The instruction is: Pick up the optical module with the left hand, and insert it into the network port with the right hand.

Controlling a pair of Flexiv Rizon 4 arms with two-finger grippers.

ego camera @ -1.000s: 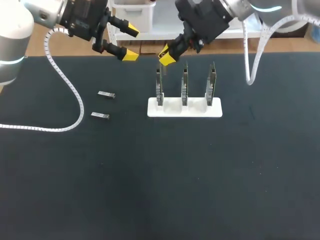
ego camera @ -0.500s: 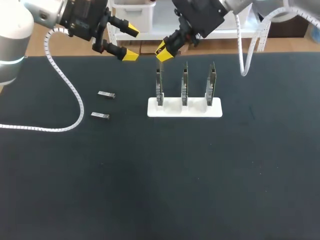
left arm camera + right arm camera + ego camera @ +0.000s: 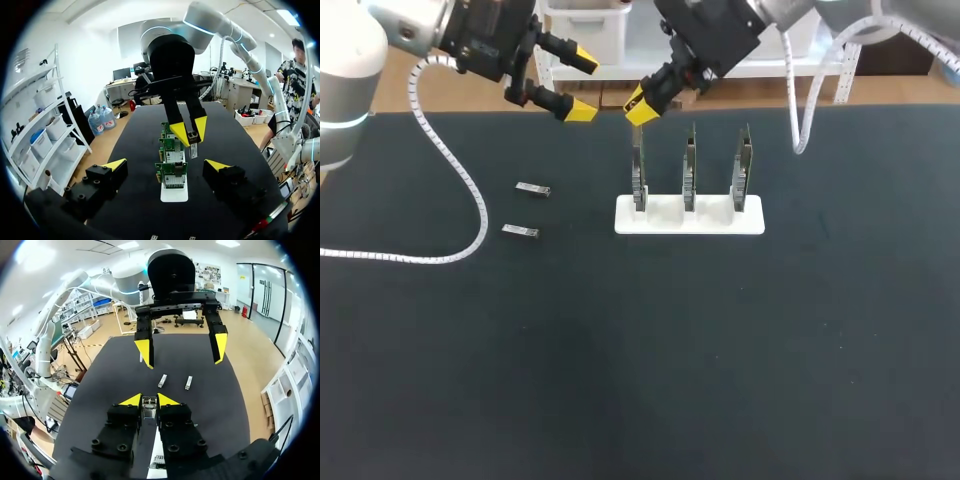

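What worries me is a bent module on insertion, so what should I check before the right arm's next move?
1. Module gripped: ok. The right tool is shut on an optical module.
2. Left tool out of the way: ok. It is open, empty and off to the rack's side.
3. Three boards upright in the white rack: ok.
4. Module lined up with the network port: cannot tell. The port's opening does not show clearly.
5. Spare modules clear: ok. Two lie flat, apart from the rack.
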